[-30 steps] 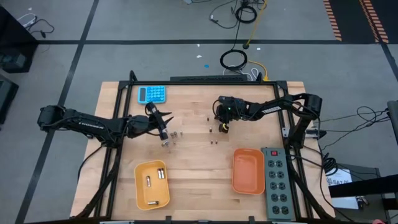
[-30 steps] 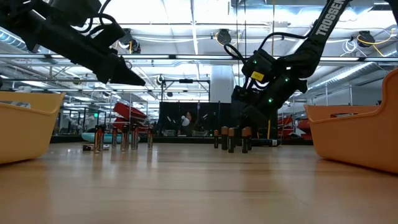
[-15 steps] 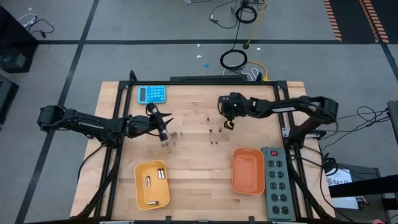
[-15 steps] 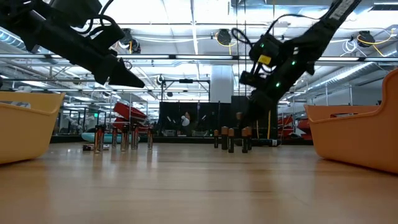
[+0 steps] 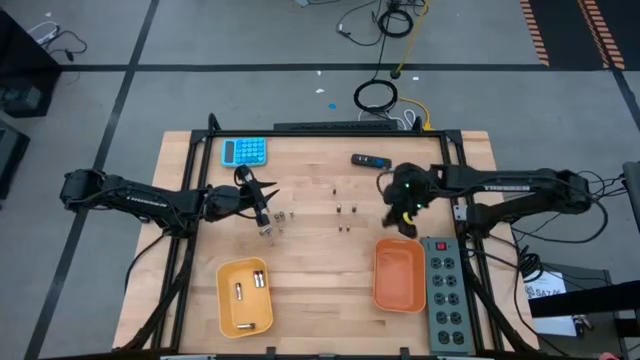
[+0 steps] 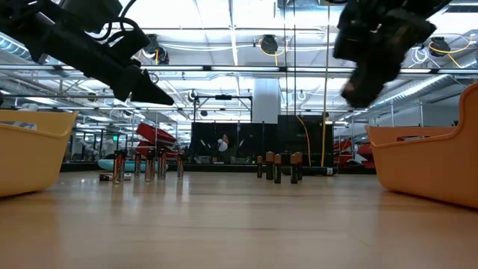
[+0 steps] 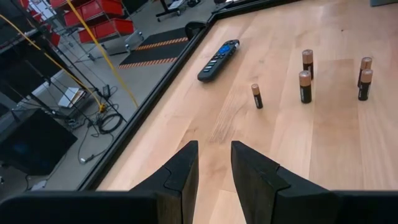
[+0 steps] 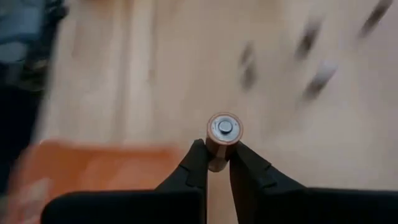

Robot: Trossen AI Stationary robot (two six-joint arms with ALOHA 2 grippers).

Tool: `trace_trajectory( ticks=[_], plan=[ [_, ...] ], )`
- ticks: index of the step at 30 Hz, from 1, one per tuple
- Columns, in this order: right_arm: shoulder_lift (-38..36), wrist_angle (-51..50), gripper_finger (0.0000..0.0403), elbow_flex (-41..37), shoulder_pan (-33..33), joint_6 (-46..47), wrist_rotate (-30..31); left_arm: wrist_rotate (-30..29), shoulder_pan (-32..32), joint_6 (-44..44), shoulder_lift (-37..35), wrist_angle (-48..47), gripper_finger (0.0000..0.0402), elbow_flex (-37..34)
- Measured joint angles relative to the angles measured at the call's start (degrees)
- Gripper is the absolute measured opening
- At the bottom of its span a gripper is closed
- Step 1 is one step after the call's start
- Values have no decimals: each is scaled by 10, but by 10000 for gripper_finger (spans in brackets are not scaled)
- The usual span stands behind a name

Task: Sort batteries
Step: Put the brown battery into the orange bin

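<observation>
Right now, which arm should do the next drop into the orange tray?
Right. The right gripper already clamps a battery and hangs just above the orange tray. The left gripper is across the table, by the silvery batteries.

Pale wood plank worktop (image 5: 320,270), smooth w/ satin sheen, grain visible; low view shows a soft glossy reflection on it. Black metal frame (image 5: 452,150) round the edge, matt. Yellow plastic tray (image 5: 245,297) & orange plastic tray (image 5: 398,275): both smooth, semi-gloss. Small cylindrical batteries (image 7: 305,86): copper-and-black wrapped bodies, shiny metal caps. Right claw (image 8: 217,163), matt black plastic fingers, pinching a copper-topped battery (image 8: 224,132) w/ bright metal end. Left claw (image 7: 214,163): same matt black plastic, slightly textured. Slim black plastic remote (image 7: 218,60), matt. Grey power strip (image 5: 445,295), dull metal-look casing. Floor: matt grey concrete.
</observation>
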Motion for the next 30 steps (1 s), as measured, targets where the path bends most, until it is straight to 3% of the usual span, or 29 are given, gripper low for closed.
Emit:
trace_trajectory(
  ticks=[5,11,18,25,30],
  plan=[
    [8,-92,22,0,52,64,-12,0,0,0,0,1,105,0],
    [36,-71,22,0,96,93,3,3,0,0,0,5,105,0],
    [119,-78,26,0,119,156,22,5,0,1,0,5,105,0],
    [161,-75,132,0,121,197,39,6,0,1,0,8,105,0],
    [158,-64,152,2,121,203,37,7,0,2,0,18,105,0]
  ],
)
